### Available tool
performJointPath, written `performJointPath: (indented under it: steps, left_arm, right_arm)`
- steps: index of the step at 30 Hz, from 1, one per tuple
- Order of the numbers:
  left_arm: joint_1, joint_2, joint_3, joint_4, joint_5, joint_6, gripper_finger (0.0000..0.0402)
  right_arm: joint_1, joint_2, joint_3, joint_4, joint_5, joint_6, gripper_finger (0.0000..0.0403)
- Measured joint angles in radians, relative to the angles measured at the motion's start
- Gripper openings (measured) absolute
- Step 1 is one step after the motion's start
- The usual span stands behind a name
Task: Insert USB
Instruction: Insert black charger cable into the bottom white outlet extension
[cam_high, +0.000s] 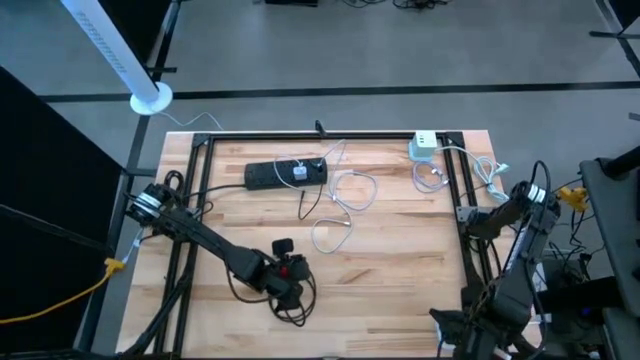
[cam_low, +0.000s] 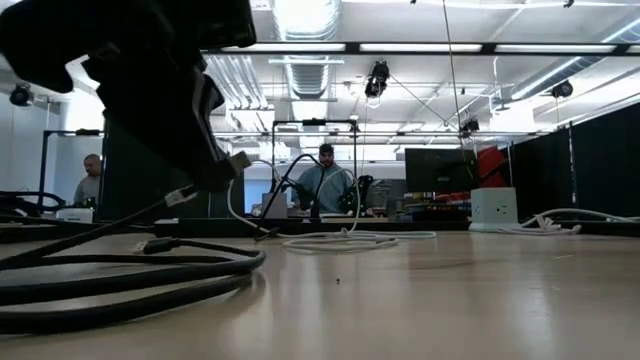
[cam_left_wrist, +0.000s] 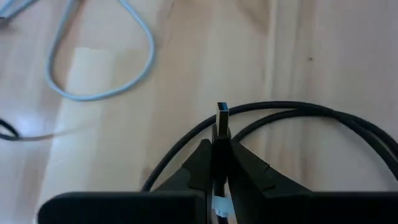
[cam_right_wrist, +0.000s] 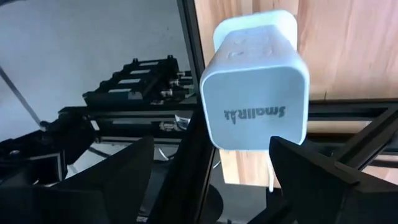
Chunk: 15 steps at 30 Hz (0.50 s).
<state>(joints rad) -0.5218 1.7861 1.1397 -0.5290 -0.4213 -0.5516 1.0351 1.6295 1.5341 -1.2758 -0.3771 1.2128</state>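
My left gripper (cam_high: 285, 272) hovers over the table's near middle, shut on a black USB plug (cam_left_wrist: 222, 121). The plug's metal tip sticks out past the fingertips. Its black cable (cam_high: 290, 305) lies coiled on the wood just near of the gripper. A black power strip (cam_high: 285, 173) lies flat toward the far edge. A white charger cube (cam_high: 425, 147) sits at the far right corner. My right gripper (cam_high: 475, 215) is at the table's right edge, open, and a second white cube (cam_right_wrist: 255, 81) shows beyond its spread fingers, untouched. My left gripper (cam_left_wrist: 222, 146) pinches the USB plug's black body (cam_left_wrist: 221, 140) between its two fingers, with the metal tip (cam_left_wrist: 222, 114) free in front. The plug (cam_low: 237, 160) is lifted clear of the table, tilted tip-up. Its cable (cam_low: 130, 265) trails down and lies slack on the wood.
White cables (cam_high: 350, 190) loop loosely across the table's middle between the power strip and my left gripper, one loop (cam_left_wrist: 99, 62) close ahead of the plug. More white cable (cam_high: 480, 170) lies by the charger. A black frame rail (cam_high: 465, 190) borders the table. People stand in the room behind.
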Motion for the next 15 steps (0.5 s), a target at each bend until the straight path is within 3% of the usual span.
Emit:
performJointPath:
  steps: [8, 15]
  left_arm:
    - [0.000, 0.001, -0.043, 0.143, -0.006, -0.016, 0.0022]
    - [-0.002, 0.001, -0.056, 0.181, -0.005, -0.016, 0.0022]
  right_arm:
    - [0.001, 0.044, -0.004, -0.093, 0.010, -0.014, 0.0328]
    - [-0.003, 0.106, -0.005, -0.112, -0.018, -0.173, 0.0365]
